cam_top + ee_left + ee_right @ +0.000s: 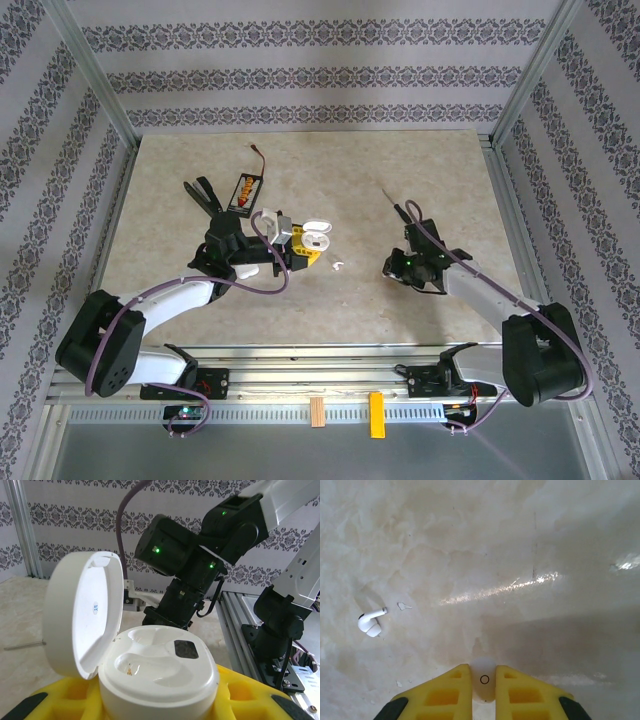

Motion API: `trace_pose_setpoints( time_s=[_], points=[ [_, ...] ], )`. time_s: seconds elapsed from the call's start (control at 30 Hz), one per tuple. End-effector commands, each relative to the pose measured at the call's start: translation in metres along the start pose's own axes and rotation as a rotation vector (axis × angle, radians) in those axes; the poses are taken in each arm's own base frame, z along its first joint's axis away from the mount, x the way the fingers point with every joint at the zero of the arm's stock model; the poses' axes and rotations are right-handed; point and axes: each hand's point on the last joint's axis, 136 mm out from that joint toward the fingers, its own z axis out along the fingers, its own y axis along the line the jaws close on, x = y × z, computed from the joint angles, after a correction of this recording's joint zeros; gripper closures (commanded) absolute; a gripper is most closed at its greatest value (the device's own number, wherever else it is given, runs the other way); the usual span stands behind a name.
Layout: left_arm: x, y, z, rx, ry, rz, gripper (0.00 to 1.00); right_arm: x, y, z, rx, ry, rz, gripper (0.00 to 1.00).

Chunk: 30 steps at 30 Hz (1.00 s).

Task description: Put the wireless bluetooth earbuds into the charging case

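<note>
The white charging case (160,672) stands with its lid (85,610) swung open to the left and both moulded wells bare. My left gripper (160,702) is shut on it, its yellow fingers (250,695) pressing the body on either side. From above, the case (318,240) sits left of the table's centre in the left gripper (303,252). My right gripper (483,682) is shut on a small white earbud (483,672) just above the tabletop. A second earbud (370,622) lies loose on the table to its left, between the two grippers (338,266). The right gripper (392,265) is right of centre.
Black pliers (205,193) and an orange-and-black pack (245,188) with a wire lie at the back left. A thin rod-like tool (397,205) lies behind the right arm. The right arm's black wrist (190,560) looms close behind the case. An aluminium rail (320,380) runs along the near edge.
</note>
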Motion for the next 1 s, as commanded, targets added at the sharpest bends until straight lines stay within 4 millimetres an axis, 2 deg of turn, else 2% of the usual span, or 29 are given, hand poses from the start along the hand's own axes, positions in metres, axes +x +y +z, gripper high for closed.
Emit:
trace_pose_setpoints(
  time_s=[0.0, 0.13, 0.37, 0.6, 0.77, 0.97],
  points=[
    [-0.004, -0.003, 0.002, 0.019, -0.028, 0.031, 0.74, -0.009, -0.023, -0.015, 0.231, -0.04, -0.03, 0.9],
    [-0.002, 0.0, 0.002, 0.018, -0.037, 0.019, 0.74, -0.016, -0.027, -0.022, 0.335, -0.046, -0.02, 0.91],
    [0.003, 0.0, 0.002, 0.016, -0.024, 0.005, 0.74, -0.019, -0.016, -0.017, 0.325, -0.022, -0.017, 0.91],
    [0.016, 0.012, 0.005, -0.027, 0.004, 0.017, 0.75, -0.027, 0.002, -0.028, 0.273, -0.058, -0.036, 0.91],
    [0.028, 0.032, 0.008, -0.115, 0.017, 0.04, 0.75, -0.035, 0.035, -0.041, 0.195, -0.102, -0.088, 0.91],
    [0.044, 0.06, 0.006, -0.25, 0.069, 0.13, 0.76, -0.044, 0.094, -0.057, 0.028, -0.163, -0.153, 0.92]
  ],
)
